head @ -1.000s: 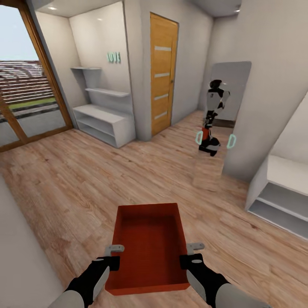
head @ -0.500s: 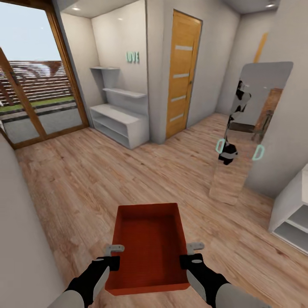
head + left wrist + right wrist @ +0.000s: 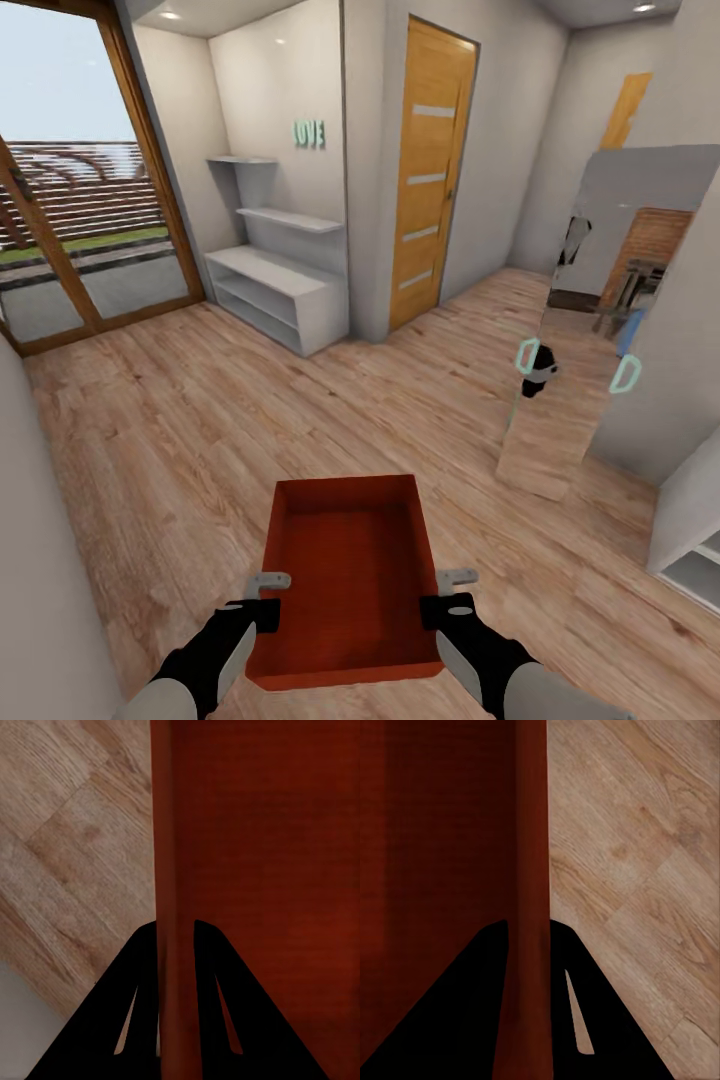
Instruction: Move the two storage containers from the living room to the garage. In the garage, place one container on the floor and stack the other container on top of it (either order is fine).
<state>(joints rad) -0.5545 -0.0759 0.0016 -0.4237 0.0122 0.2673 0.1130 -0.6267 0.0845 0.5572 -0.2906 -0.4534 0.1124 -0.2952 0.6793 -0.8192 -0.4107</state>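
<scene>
Left jaws: the left gripper (image 3: pixel 268 598) is clamped on the left wall of the storage container (image 3: pixel 348 575); in the left wrist view the two dark fingers (image 3: pixel 135 975) are seen pressed to either side of that wall (image 3: pixel 176 945).
Right jaws: the right gripper (image 3: pixel 452 592) is clamped on the container's right wall; in the right wrist view the wall (image 3: pixel 531 907) is pinched between its fingers (image 3: pixel 480 975).
Container: one orange-red bin with nothing inside, carried level between both arms, in front of the robot and above the wood-plank floor (image 3: pixel 200 420).
Container interior: the flat red bottom is seen from above in the head view and alongside the gripped wall in both wrist views.
Room: cream walls and light wood planks.
Door: a wood-panelled door (image 3: pixel 430 170) is seen ahead, closed, set in the far wall.
Shelving: a white shelf unit (image 3: pixel 275 285) stands in the alcove just left of the door, with small green letters (image 3: pixel 308 133) on the wall above it.
Window: a large wood-framed glass pane (image 3: pixel 70 200) is seen at the left.
Mirror: a tall mirror (image 3: pixel 590 310) leans against the wall at the right.
</scene>
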